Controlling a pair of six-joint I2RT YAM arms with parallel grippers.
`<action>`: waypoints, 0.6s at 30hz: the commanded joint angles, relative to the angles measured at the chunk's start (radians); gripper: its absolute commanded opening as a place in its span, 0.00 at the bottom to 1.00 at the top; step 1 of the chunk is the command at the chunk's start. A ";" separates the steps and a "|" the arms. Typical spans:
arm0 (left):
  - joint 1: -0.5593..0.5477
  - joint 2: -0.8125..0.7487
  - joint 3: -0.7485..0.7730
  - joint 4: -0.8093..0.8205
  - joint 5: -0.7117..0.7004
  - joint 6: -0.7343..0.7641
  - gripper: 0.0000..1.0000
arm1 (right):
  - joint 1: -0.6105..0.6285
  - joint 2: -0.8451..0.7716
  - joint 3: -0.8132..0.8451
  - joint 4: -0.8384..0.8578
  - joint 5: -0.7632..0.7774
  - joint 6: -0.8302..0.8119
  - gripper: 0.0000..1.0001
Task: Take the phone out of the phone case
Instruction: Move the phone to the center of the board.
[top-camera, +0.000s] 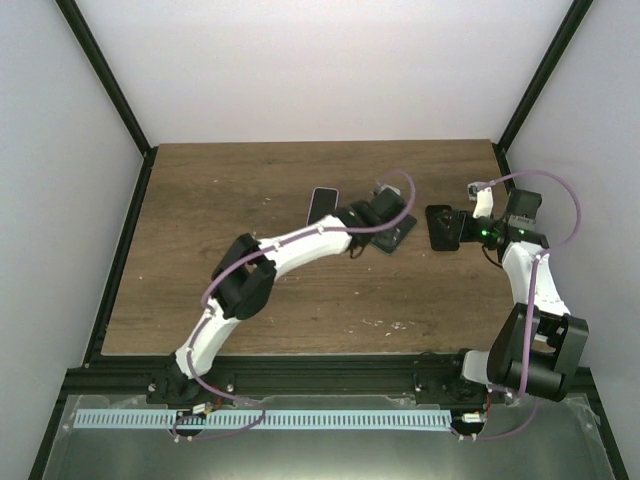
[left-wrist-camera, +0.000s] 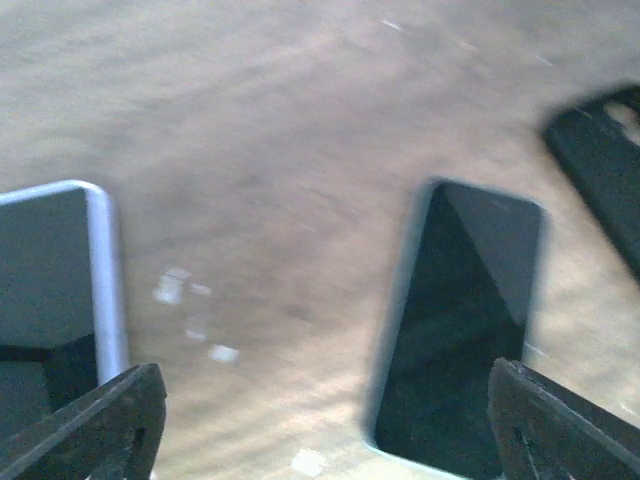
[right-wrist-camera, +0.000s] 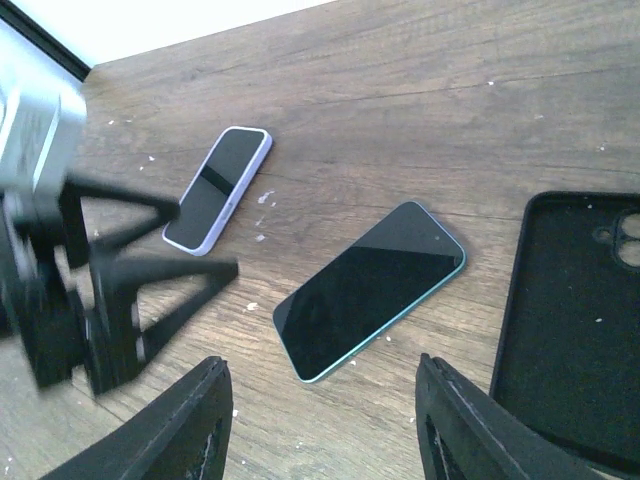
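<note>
The phone (right-wrist-camera: 215, 186) lies screen up on the wooden table (top-camera: 200, 300). It sits inside the phone case (right-wrist-camera: 262, 150), whose pale lilac rim wraps all its edges. It is toward the far middle of the table, and nothing touches it.

Seen from above, a second phone (right-wrist-camera: 370, 290), dark with a thin teal rim, lies flat to the right of the cased phone and a little nearer the arm bases. The two are apart, with bare wood between them.

Beyond that second phone, farther from the cased phone, a black shell (right-wrist-camera: 575, 320) lies hollow side up.

The left gripper (left-wrist-camera: 325, 385) hangs near the second phone, its fingers spread wide and empty. Its own view is blurred.

The right gripper (right-wrist-camera: 322, 375) is well to the right of the cased phone, near the black shell. Its fingers are parted and grip nothing.
</note>
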 joint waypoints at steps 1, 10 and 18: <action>0.144 -0.030 -0.031 -0.054 0.038 -0.036 0.92 | 0.001 -0.021 -0.006 0.010 -0.049 -0.028 0.52; 0.245 0.056 -0.025 -0.144 0.046 -0.052 1.00 | 0.000 0.002 0.003 -0.007 -0.068 -0.036 0.52; 0.274 0.113 -0.020 -0.179 0.070 -0.063 1.00 | 0.001 0.017 0.006 -0.013 -0.074 -0.040 0.52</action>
